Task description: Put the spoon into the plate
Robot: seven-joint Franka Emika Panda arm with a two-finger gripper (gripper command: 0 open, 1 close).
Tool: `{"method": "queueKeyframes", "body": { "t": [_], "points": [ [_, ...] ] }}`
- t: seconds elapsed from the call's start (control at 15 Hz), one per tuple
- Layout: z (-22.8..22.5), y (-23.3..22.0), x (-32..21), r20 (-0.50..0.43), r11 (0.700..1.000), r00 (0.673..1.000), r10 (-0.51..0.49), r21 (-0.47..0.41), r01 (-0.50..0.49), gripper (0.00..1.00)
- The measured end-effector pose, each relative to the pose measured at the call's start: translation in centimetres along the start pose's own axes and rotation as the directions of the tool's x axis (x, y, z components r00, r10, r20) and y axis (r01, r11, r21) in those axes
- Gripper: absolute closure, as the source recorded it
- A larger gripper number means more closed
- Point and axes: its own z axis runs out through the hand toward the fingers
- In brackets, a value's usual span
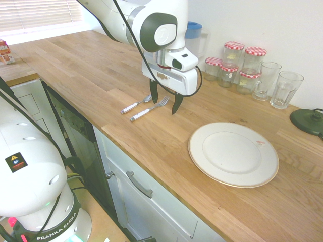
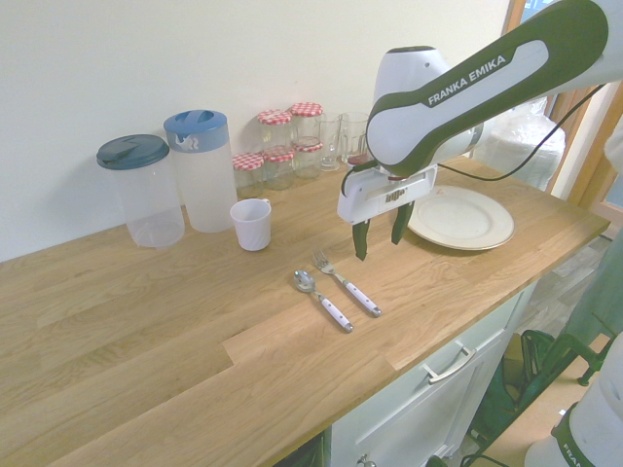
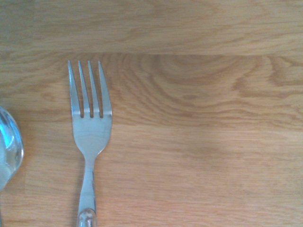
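The spoon [image 1: 135, 106] [image 2: 321, 298], with a silver bowl and a white handle, lies flat on the wooden counter beside a white-handled fork [image 1: 149, 109] [image 2: 348, 285]. The round cream plate [image 1: 233, 154] [image 2: 460, 217] sits empty on the counter, further along from the cutlery. My gripper [image 1: 165, 101] [image 2: 380, 233] hangs open above the counter, just past the fork's tines on the plate side, with nothing between its fingers. Close up, the wrist view has the fork [image 3: 90, 137] and, at the picture's edge, a sliver of the spoon's bowl [image 3: 7, 151].
Red-lidded jars [image 1: 237, 63] and glass mugs [image 1: 275, 83] stand by the wall behind the plate. Two blue-lidded plastic jugs [image 2: 170, 185] and a white cup [image 2: 252, 224] stand further back. The counter's front edge [image 1: 151, 161] runs close to the cutlery.
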Motion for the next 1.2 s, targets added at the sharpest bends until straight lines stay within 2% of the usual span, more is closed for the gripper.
{"method": "queueKeyframes", "body": {
  "t": [0.33, 0.6, 0.87, 1.0, 1.2],
  "points": [
    [-1.8, -1.7, -1.1, -0.048, 1.000, 0.999, -0.001, 0.010, 0.002, 0.00],
    [-4.0, -6.0, -7.1, -0.071, 0.999, 0.997, -0.023, -0.031, 0.021, 0.00],
    [-2.9, -8.2, -13.4, -0.063, 0.996, 0.996, -0.063, -0.065, 0.059, 0.00],
    [-1.6, -7.8, -14.5, -0.054, 0.995, 0.997, -0.061, -0.084, 0.056, 0.00],
    [0.8, -7.2, -14.9, -0.043, 0.997, 0.998, -0.049, -0.062, 0.046, 0.00]
  ]
}}
